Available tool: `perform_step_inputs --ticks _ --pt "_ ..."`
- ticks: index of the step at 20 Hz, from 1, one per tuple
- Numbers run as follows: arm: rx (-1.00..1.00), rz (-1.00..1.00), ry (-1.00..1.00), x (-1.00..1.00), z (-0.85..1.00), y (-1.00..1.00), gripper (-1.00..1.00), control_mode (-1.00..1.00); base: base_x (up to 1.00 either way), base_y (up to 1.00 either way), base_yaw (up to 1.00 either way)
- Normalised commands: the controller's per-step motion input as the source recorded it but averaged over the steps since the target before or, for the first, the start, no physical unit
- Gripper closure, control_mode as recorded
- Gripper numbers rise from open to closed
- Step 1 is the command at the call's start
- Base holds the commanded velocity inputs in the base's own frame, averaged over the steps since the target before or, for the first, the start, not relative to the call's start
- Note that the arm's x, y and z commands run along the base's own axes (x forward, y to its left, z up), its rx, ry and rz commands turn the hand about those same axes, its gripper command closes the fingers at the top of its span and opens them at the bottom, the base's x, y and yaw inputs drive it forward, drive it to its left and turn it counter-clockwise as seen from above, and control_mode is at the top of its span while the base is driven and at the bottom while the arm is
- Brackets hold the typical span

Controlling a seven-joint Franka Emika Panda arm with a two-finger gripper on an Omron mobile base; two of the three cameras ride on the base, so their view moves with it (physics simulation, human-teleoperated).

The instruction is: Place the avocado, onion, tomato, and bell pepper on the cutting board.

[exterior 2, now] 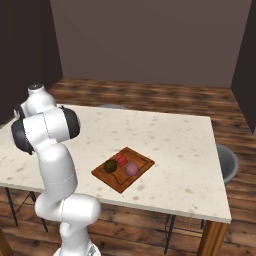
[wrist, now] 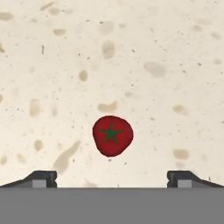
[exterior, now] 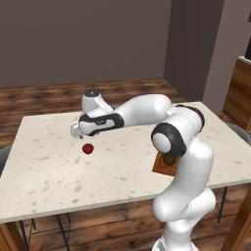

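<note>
Counter (exterior: 44, 166): flat pale cream stone-look slab, speckled with tan flecks, on thick brown wooden legs over a brown plank floor.
Red vegetable (exterior: 87, 148): small, glossy, roundish and slightly lopsided; the hand view (wrist: 112, 135) shows a dark green star-shaped calyx on top. It lies alone on the bare counter, well apart from the board. Tomato or bell pepper cannot be told.
Gripper (wrist: 112, 178): hovers above the red vegetable, pointing down at it; jaws stand wide, nothing between them, the two dark fingertips (wrist: 41, 178) far apart on either side of the vegetable and clear of it.
Arm (exterior: 147, 110): smooth white shell with dark joints, reaching left across the counter.
Cutting board (exterior 2: 123, 168): flat rectangular reddish-brown wood with a darker groove inside its rim, lying askew near the front edge of the counter.
Avocado (exterior 2: 110, 166): small, dark olive, nearly black ball on the board's left part.
Second red item (exterior 2: 121, 160): bright red ball on the board, just beside the avocado.
Onion (exterior 2: 132, 169): dull pink-maroon ball on the board, rightmost of the three.
</note>
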Motion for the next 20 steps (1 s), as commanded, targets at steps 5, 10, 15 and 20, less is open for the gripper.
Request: perform_step_inputs --ticks 5,10,15,20 --pt "-0.01 0.00 0.06 0.14 -0.30 0.00 -1.00 -1.00 0.00 0.00 0.00" --pt "-0.03 0.00 0.06 0.10 -0.32 0.04 -1.00 -1.00 0.00 0.00 0.00" --pt "-0.04 0.00 0.06 0.10 -0.28 0.03 -1.00 -1.00 0.00 0.00 0.00" --pt "-0.05 0.00 0.05 0.12 -0.26 0.07 -1.00 -1.00 0.00 0.00 0.00"
